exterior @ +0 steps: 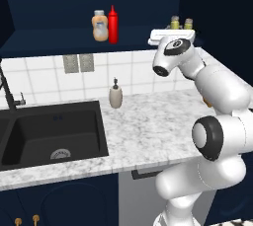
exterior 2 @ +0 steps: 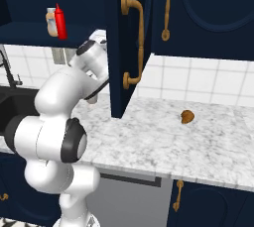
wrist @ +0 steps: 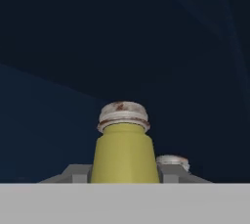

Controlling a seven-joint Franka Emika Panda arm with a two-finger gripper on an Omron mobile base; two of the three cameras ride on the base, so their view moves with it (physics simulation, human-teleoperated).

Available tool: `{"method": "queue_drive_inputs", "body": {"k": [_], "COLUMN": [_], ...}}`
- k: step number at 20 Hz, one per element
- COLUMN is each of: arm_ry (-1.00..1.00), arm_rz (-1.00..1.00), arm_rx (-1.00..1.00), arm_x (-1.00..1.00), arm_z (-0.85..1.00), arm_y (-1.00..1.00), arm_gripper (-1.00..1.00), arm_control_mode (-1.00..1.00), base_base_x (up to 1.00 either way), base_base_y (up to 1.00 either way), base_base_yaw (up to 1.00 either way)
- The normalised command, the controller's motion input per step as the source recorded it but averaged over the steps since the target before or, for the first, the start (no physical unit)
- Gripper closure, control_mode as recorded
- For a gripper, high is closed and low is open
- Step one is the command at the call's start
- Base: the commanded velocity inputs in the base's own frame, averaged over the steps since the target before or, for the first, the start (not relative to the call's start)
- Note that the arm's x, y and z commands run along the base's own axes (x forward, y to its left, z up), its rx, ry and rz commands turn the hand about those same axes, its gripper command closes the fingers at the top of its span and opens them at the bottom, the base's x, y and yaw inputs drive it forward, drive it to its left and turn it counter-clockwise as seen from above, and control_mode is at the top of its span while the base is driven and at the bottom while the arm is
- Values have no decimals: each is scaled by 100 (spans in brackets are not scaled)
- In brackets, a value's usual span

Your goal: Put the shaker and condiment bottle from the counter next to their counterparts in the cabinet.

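The olive-yellow shaker (wrist: 124,154) with its rust-spotted whitish cap stands upright between my fingertips, and my gripper (wrist: 123,171) is shut on it inside the navy cabinet (exterior: 49,40) recess. From the left base view the shaker (exterior: 174,22) sits just above my white hand, at the right end of the shelf. Close beside it on the right is the pale shaker (exterior: 188,23), whose grey cap (wrist: 172,161) peeks out behind. The red condiment bottle (exterior: 113,24) stands upright on the same shelf, touching or nearly touching the orange-beige bottle (exterior: 100,25).
A beige pump dispenser (exterior: 115,95) stands on the marbled counter (exterior: 148,126) by the black sink (exterior: 49,133). An open cabinet door (exterior 2: 126,42) with a gold handle hangs right of my arm. A small brown item (exterior 2: 187,117) lies on the counter further right.
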Motion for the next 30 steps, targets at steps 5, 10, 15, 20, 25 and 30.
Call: {"method": "queue_drive_inputs", "body": {"k": [5, 10, 15, 20, 25, 30], "arm_ry": [10, 2, 0, 0, 1, 0], "arm_rz": [-2, 0, 0, 0, 0, 0], "arm_rx": [9, 0, 0, 1, 1, 0], "arm_x": [0, 0, 7, 24, 26, 18], "arm_z": [-33, -42, -22, -25, -36, -33], "arm_y": [-48, -26, 0, -2, 0, 1], "arm_gripper": [100, 100, 100, 100, -100, -100], "arm_control_mode": [-100, -100, -100, -100, -100, -100], "base_base_x": [0, 0, 0, 0, 0, 0], "base_base_y": [0, 0, 0, 0, 0, 0], "base_base_yaw": [0, 0, 0, 0, 0, 0]}}
